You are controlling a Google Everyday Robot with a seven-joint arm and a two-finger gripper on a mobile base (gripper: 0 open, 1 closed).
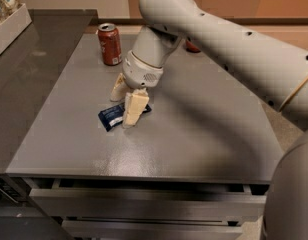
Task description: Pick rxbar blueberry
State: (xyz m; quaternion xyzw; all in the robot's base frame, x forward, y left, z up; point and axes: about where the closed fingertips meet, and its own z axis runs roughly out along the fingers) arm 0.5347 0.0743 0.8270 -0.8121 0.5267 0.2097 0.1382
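gripper [122, 111]: centre-left of frame, down at the grey table [204, 134], fingers spread apart | rxbar blueberry [111, 117]: flat between them, near finger covering its right part

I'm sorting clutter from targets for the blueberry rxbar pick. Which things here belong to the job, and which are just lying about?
Job:
- rxbar blueberry, flat on the grey table
- hand, down over the bar, fingers open on either side of it

Lying about:
- red soda can, at the back of the table
- red thing, mostly hidden behind the arm
- box of packets, far left
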